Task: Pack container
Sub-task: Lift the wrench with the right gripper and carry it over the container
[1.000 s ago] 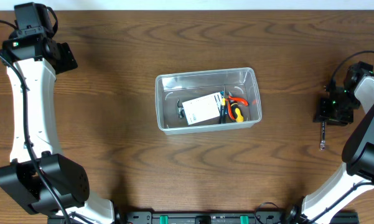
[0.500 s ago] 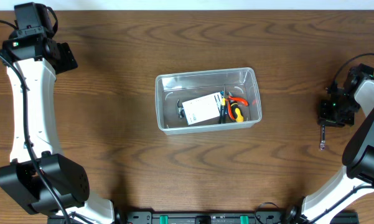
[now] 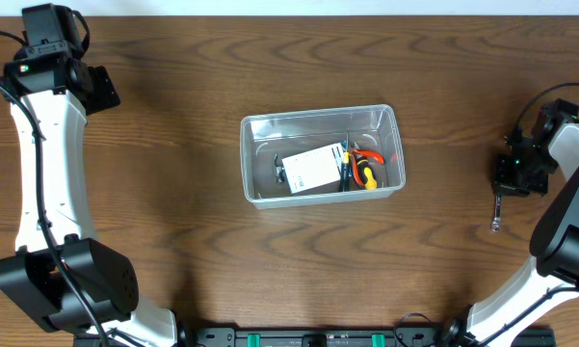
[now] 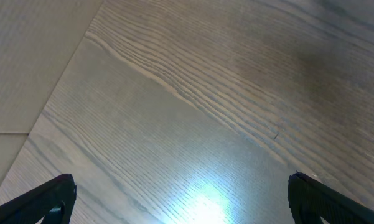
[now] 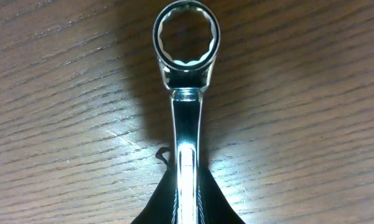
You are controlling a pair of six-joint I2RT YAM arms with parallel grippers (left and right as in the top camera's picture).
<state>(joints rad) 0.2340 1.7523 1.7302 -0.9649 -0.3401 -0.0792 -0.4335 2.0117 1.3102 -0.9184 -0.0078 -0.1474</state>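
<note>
At table's right edge, right gripper point(image 3: 506, 185) clamping shaft of ring-end wrench point(image 5: 187, 124), left gripper point(image 4: 180, 194) hanging wide open over far-left corner, clear container point(image 3: 260, 164) sitting mid-table, holding pliers point(image 3: 366, 166) and white box point(image 3: 311, 167)

polished glossy metal wrench point(image 5: 186, 121); matt, grained wood table point(image 3: 173, 193); clear smooth plastic container point(image 3: 313, 116).
</note>
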